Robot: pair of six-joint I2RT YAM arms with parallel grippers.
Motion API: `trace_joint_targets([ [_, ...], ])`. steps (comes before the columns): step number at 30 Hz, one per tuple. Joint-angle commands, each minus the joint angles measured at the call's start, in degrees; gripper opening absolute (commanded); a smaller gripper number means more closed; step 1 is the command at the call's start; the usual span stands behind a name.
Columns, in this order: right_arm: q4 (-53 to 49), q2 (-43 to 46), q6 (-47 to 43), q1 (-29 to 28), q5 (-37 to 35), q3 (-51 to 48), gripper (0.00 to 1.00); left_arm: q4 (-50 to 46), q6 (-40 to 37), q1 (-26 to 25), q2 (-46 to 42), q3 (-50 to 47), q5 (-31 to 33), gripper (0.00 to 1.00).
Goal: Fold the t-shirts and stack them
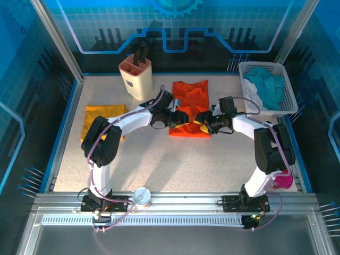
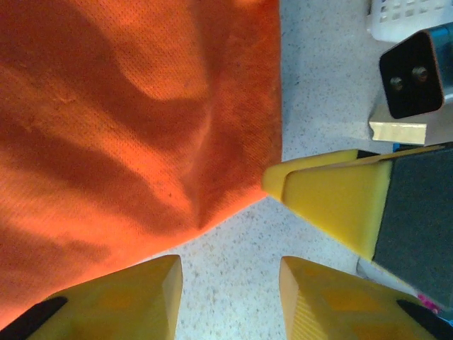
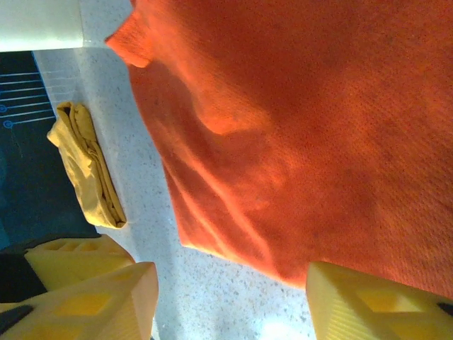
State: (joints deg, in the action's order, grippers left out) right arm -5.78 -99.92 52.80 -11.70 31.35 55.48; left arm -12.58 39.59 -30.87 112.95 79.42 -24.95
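The t-shirts are not yet stacked. The bright orange-red cloth t-shirt (image 1: pixel 192 95) is the one being worked, and it lies rumpled toward the far middle of the speckled pale surface (image 1: pixel 159 159). The left gripper (image 2: pixel 228 290) hangs at its near edge, yellow fingers apart. Between them is only bare surface, just beside a corner of the cloth. The right gripper (image 3: pixel 228 301) faces it from the other side and close by, likewise spread. One finger is over the shirt's near edge and the other over the surface, so it clamps nothing.

Further out, well apart to the left, the mustard-yellow cloth t-shirt (image 1: pixel 101 118) lies as a compact folded packet. A beige holder (image 1: pixel 137 79) stands at the far edge between the two shirts. At the far right, a white plastic basket (image 1: pixel 289 98) holds teal cloths (image 1: pixel 268 85).

By the look of it, the yellow shirt is finished. The orange-red one looks roughly gathered into a rectangle but creased. It likely needs another fold before one shirt goes onto the other.
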Motion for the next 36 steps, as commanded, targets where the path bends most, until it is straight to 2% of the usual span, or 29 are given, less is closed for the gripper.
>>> trace_joint_targets([
  [1, 8.15, -4.10, 2.38, -0.90, 1.64, -1.66, 0.55, 4.05, 1.48, 0.11, 3.90, -1.32, 0.00, 0.40],
  [6, 9.42, -5.74, 1.32, 0.00, -0.03, -4.76, 0.49, 3.60, 2.05, 0.91, 5.53, -3.86, 1.77, 0.36],
  [15, 8.32, -4.35, -0.73, 1.92, -1.80, -10.09, 0.46, 2.02, 3.29, 1.54, 3.77, -10.34, 6.60, 0.33],
  [29, 6.94, -0.22, -2.78, 3.01, -1.79, -16.44, 0.46, 6.18, 7.23, 0.75, -1.21, -19.52, 5.70, 0.32],
  [36, 3.54, 5.29, -3.63, 3.02, -1.77, -17.99, 0.47, 7.28, 9.15, -1.11, -4.70, -22.95, 5.26, 0.33],
])
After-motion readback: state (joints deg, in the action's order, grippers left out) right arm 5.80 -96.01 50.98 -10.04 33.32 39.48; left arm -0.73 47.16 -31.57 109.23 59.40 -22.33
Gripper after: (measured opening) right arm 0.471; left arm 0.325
